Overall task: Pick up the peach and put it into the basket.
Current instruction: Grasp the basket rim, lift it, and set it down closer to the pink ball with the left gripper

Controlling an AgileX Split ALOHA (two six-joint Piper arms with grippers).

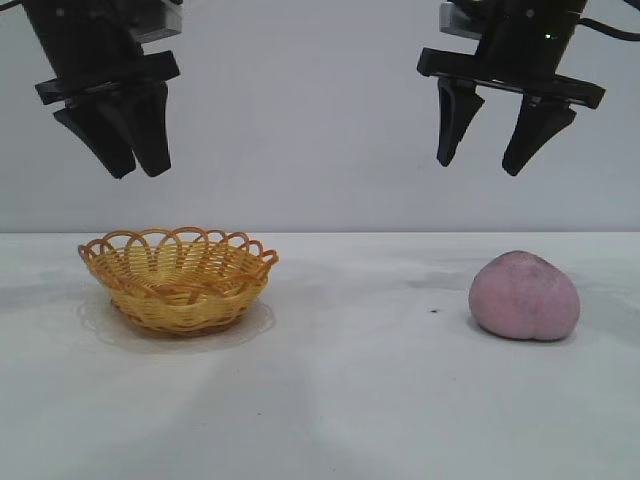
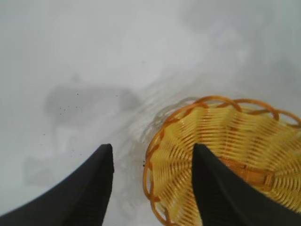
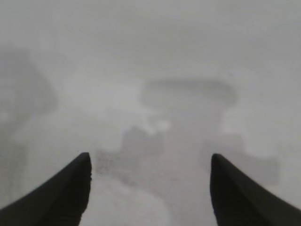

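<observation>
Exterior view: the rounded dusty-pink peach [image 1: 525,296] is seen on the white counter [image 1: 360,400], well right of the shallow yellow woven wicker basket [image 1: 178,278]. The right gripper [image 1: 506,160] is held open above the peach, slightly toward the basket; the left gripper [image 1: 125,165] is held above the basket, fingers parted.

Left wrist view: the basket [image 2: 235,160] is seen beneath the parted fingers [image 2: 94,188].

Right wrist view: only bare counter [image 3: 150,70] is shown between spread fingers [image 3: 70,188].

On the table [image 1: 340,400] before me, the basket [image 1: 178,278] sits to my left and the peach [image 1: 525,296] to my right, well apart. My left gripper [image 1: 128,165] hangs above the basket, my right gripper [image 1: 482,160] above the peach.
</observation>
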